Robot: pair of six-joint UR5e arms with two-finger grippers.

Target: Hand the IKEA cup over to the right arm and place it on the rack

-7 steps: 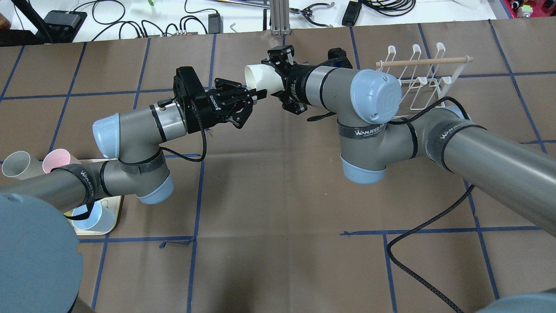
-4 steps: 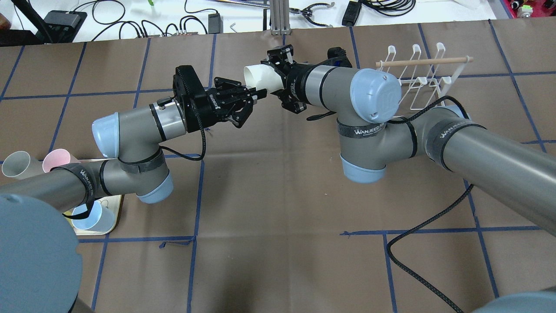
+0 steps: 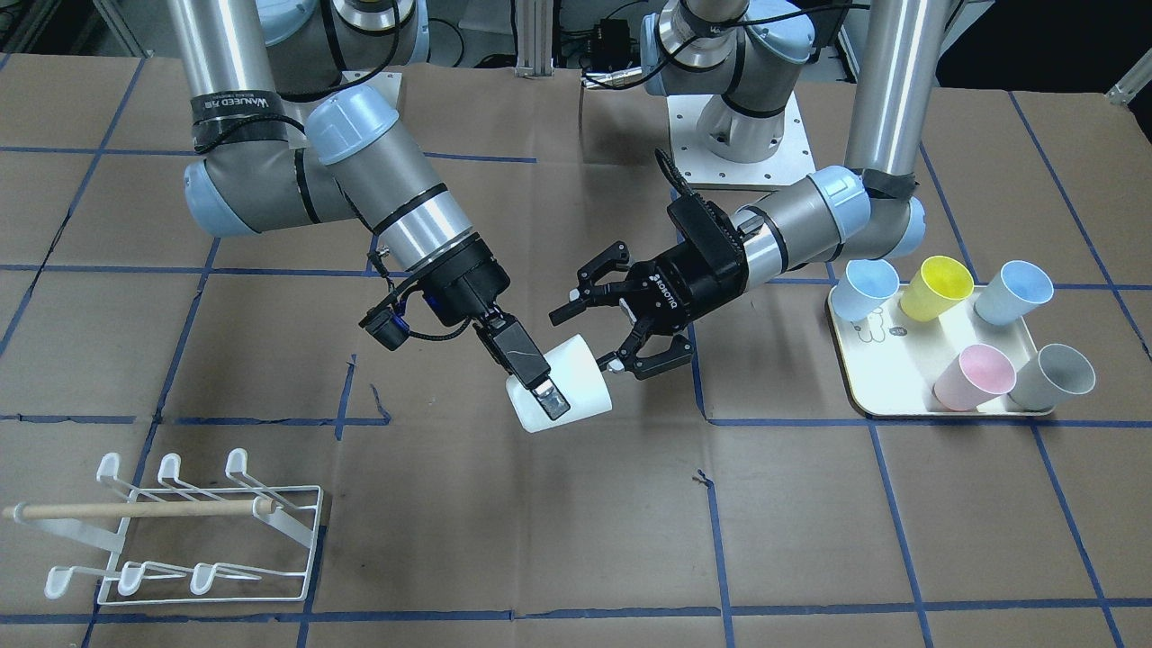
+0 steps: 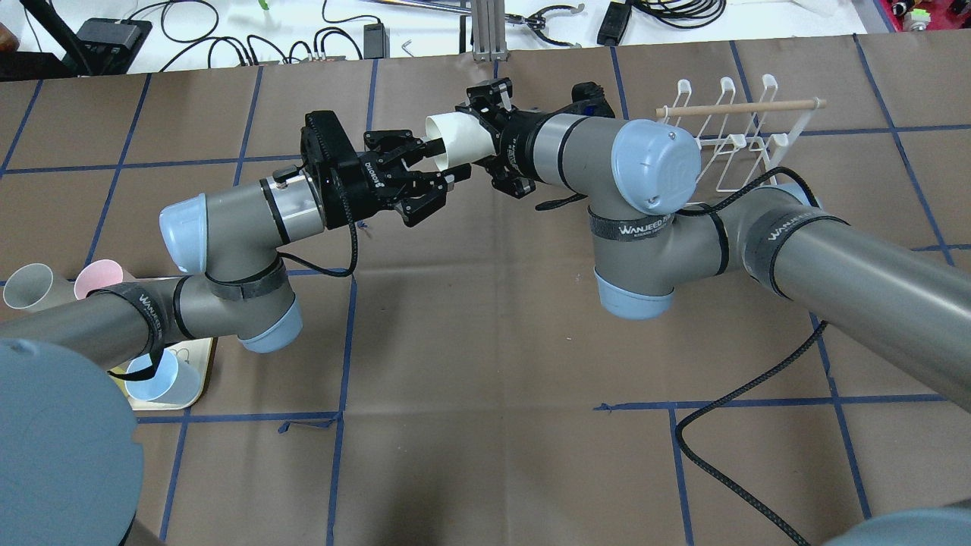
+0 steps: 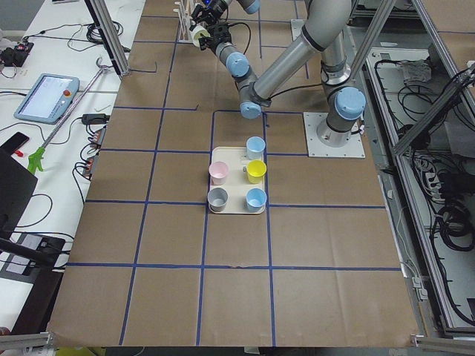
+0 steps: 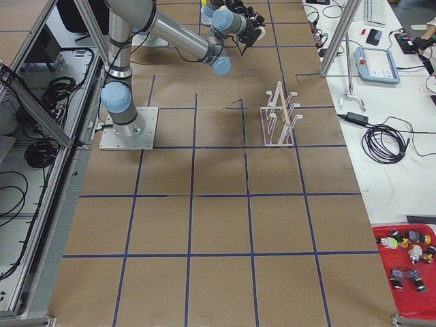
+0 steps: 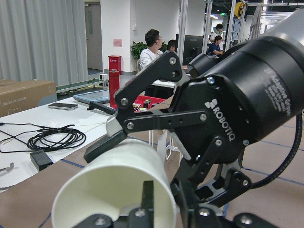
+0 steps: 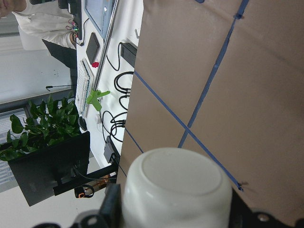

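A white cup (image 3: 571, 382) hangs sideways above the middle of the table. My right gripper (image 3: 551, 396) is shut on it, one finger (image 3: 526, 360) lying along its wall. The cup's base faces the right wrist view (image 8: 175, 183), and its open mouth faces the left wrist view (image 7: 114, 190). My left gripper (image 3: 585, 340) is open, its fingers spread at the cup's mouth end without clamping it. From overhead, the cup (image 4: 447, 130) sits between the left gripper (image 4: 444, 159) and the right gripper (image 4: 466, 144). The white wire rack (image 3: 207, 531) with its wooden dowel stands empty on my right (image 4: 740, 144).
A cream tray (image 3: 900, 382) on my left holds several coloured cups: blue, yellow, pink and grey. A black cable (image 4: 728, 425) hangs in the air from the right arm. Cables and tools lie along the far table edge.
My left gripper has opened off the cup's rim; it was shut on it before. The right gripper still holds the cup, which barely moved.
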